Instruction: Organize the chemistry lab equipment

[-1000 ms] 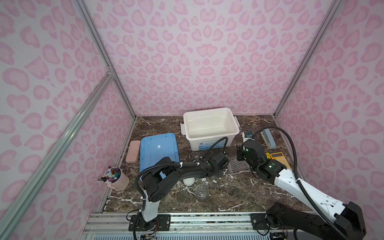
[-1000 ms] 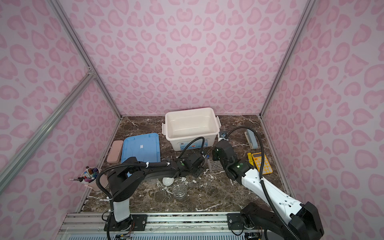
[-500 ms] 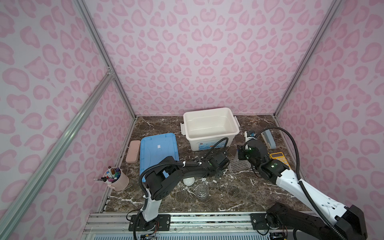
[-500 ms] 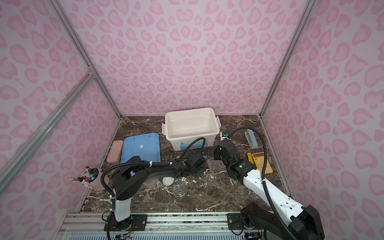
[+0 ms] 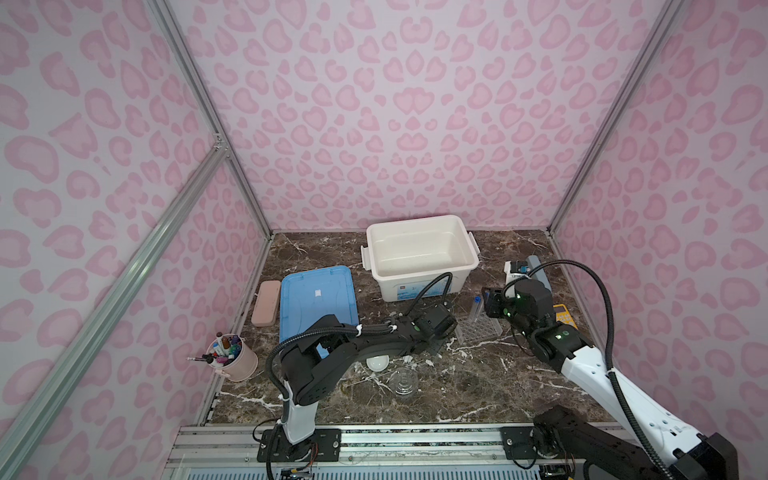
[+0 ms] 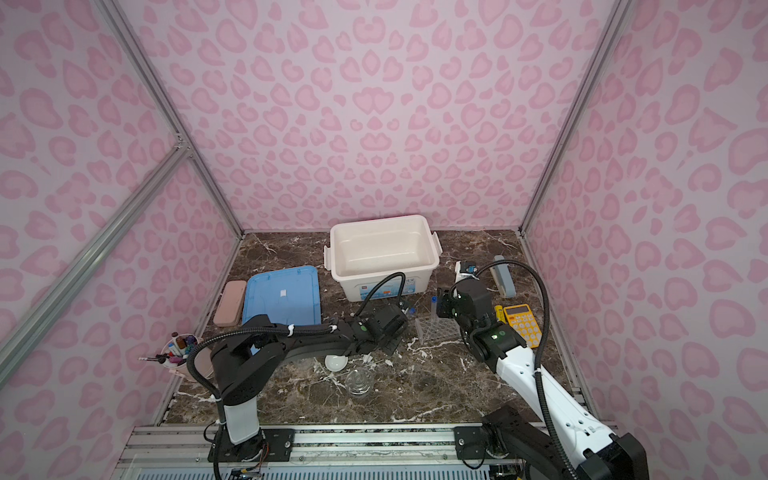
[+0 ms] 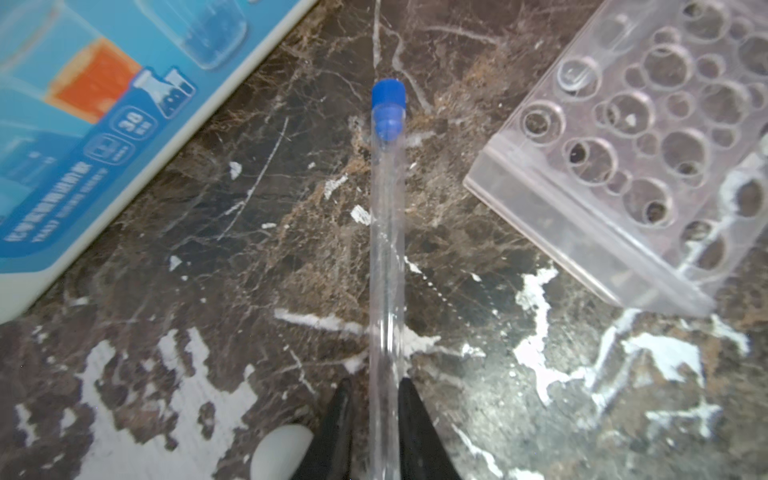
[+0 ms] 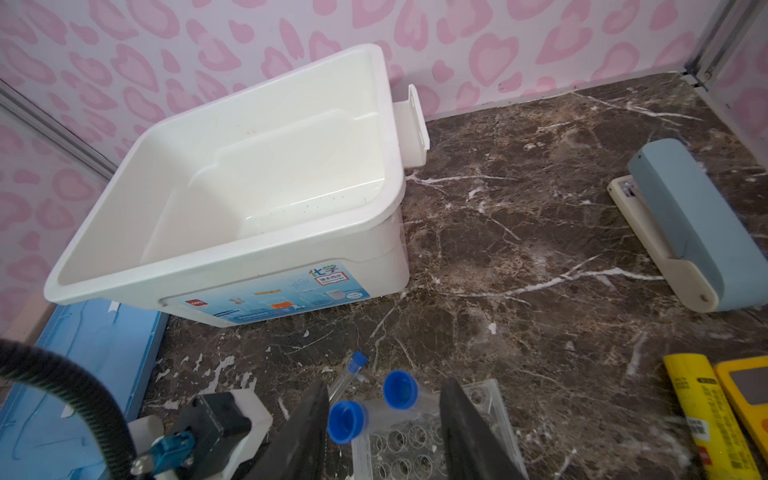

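At the bottom edge of the left wrist view, the left gripper point(image 7: 375, 388) is straddling a slim test tube point(image 7: 386, 270) that is lying flat on the marble table point(image 7: 199, 257). Its jaws are standing narrowly apart. One finger is resting against the tube and a sliver of marble is showing beside the other, so I cannot tell whether they are pinching.

The step in hand is looking like a pickup of this tube. The squeeze is wanting to be gentle and centred, since a thin round tube is liable to roll or skid out sideways. The hold is also sitting far from the cap, leaving a long length to droop.

Running up the middle of the frame, away from the fingers, the tube is ending in its blue cap point(image 7: 388, 108). Farther off, the clear rack point(image 7: 623, 174) is filling the upper right, apart from the tube. The white box point(image 7: 104, 124) is crossing the upper left.

In the right wrist view, the right gripper point(image 8: 384, 388) is standing with its jaws wide around two capped tubes point(image 8: 347, 422) at the rack, and a gap is showing on one side.
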Motion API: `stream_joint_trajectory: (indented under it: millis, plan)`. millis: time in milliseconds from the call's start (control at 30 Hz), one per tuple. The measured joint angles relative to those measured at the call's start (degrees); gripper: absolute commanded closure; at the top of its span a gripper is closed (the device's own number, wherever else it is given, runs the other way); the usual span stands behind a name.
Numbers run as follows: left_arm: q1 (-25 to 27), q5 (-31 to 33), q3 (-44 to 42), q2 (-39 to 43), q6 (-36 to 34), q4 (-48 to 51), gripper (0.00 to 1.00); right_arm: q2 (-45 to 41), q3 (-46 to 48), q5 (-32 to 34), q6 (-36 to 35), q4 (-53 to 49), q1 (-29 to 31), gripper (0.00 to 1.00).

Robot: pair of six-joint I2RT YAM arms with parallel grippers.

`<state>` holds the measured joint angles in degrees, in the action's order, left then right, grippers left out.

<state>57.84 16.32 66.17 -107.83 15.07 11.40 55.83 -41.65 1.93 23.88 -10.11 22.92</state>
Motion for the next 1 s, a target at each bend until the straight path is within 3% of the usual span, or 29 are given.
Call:
stream_joint_trajectory:
  millis: [200,567,767,1000]
  plan:
    - [0.0,0.2,-2.2,5.2,-0.2,-2.5,0.78,-1.1,-0.2,-8.2,1.1,0.8,-3.2,0.53]
    - [0.0,-1.8,-0.2,0.0,-0.9,-1.8,0.55,-1.4,-0.2,-12.5,2.5,1.0,-4.6,0.53]
    - [0.0,-3.1,1.9,-2.7,-0.8,-0.7,0.55,-2.6,0.7,-12.9,2.7,1.0,-6.2,0.53]
    - [0.0,-3.5,3.8,-5.8,-0.4,0.1,0.63,-2.7,1.0,-14.0,2.9,0.8,-6.8,0.53]
